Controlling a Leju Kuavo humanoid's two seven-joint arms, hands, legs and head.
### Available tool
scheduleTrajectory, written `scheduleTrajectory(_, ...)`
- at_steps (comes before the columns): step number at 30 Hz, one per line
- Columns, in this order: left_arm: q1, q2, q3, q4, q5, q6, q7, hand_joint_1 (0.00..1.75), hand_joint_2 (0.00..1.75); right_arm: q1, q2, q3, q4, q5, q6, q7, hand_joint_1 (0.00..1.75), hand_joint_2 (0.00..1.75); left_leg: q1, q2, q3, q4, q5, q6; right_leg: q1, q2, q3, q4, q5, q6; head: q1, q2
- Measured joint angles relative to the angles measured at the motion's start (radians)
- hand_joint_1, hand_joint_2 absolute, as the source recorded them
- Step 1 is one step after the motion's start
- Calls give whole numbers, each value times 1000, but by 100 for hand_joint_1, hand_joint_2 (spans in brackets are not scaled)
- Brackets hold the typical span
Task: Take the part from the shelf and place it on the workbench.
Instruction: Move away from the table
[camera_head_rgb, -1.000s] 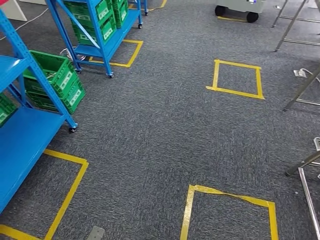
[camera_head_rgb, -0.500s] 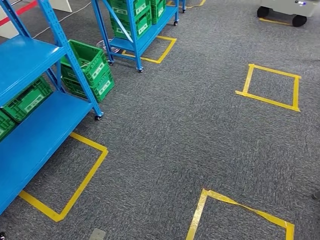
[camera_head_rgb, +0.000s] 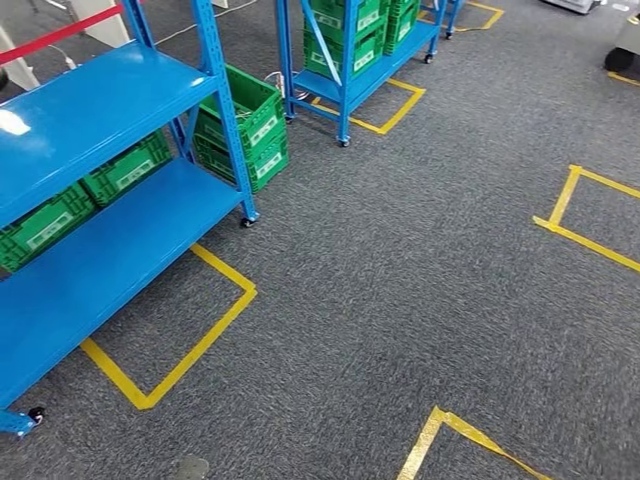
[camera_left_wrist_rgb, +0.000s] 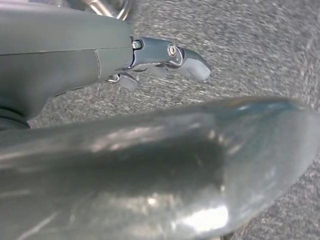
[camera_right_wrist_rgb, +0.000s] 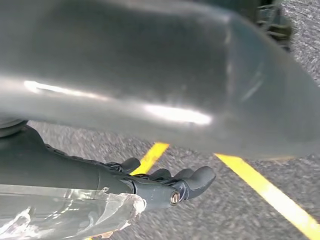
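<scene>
Head view swung left since before, blue shelf (camera_head_rgb: 113, 100) nearer, green crates (camera_head_rgb: 249, 125) beside it

Setting, as I see it: a warehouse or factory storage floor. Evidence: blue steel shelf (camera_head_rgb: 113, 200) on castors at my left, a second blue rack (camera_head_rgb: 355, 60) farther off; green plastic crates (camera_head_rgb: 249, 125) stacked on shelves and floor; grey carpet (camera_head_rgb: 392, 280); yellow tape squares (camera_head_rgb: 177, 345) marking parking bays; red barrier tape (camera_head_rgb: 60, 35) behind.
</scene>
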Motion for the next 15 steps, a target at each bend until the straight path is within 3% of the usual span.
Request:
scheduleTrajectory(2, -1, 1, 0, 0, -1, 0, 0, 0, 0, -1, 0, 0, 2, 1, 0, 0, 0, 0, 0, -26, 1, 4, -5, -10, -7, 46, 54, -125, 51, 0, 0, 0)
scheduleTrajectory(4, -1, 2, 0, 0, -3, 1, 0, 0, 0, -3, 0, 0, 4, 3, 0, 1, 0, 0, 2, -46, -5, 5, -5, -22, -9, 68, 72, -160, 51, -5, -1, 0)
scheduleTrajectory(6, 4, 3, 0, 0, -4, 1, 1, 0, 0, -4, -1, 0, 4, 5, 0, 2, 0, 0, 6, -53, -9, 3, -4, -34, -7, 49, 76, -164, 53, -17, -1, 0)
scheduleTrajectory(8, 5, 4, 0, 0, -5, 0, 1, 0, 0, -4, -1, -1, 4, 8, 0, 2, 0, 0, 3, -6, -32, 48, -33, -43, -8, 23, 83, -172, 53, -30, -7, 0)
scheduleTrajectory(10, 1, 4, 0, 0, -7, -2, 1, 0, 0, -1, -1, -1, 4, 10, 0, 2, 0, 0, 0, 51, -96, 170, -92, -49, -5, -7, 89, -176, 47, -39, -13, 0)
scheduleTrajectory(12, 0, 4, 0, 0, -7, -5, 0, 0, 0, 1, -1, -1, 4, 12, 0, 3, 0, 0, 1, 66, -159, 281, -122, -52, -2, -39, 96, -176, 38, -42, -13, 0)
scheduleTrajectory(13, 2, 3, 0, 0, -7, -5, -1, 0, 0, 1, -1, -1, 4, 12, 0, 2, 0, 0, 1, 68, -167, 291, -110, -52, -2, -52, 102, -176, 33, -42, -13, 0)
scheduleTrajectory(15, 6, 4, 0, 0, -8, -5, -1, 0, 0, 0, -1, -1, 4, 15, 0, 2, 0, 0, 0, 84, -125, 200, -38, -47, -1, -76, 119, -176, 21, -37, -13, 0)
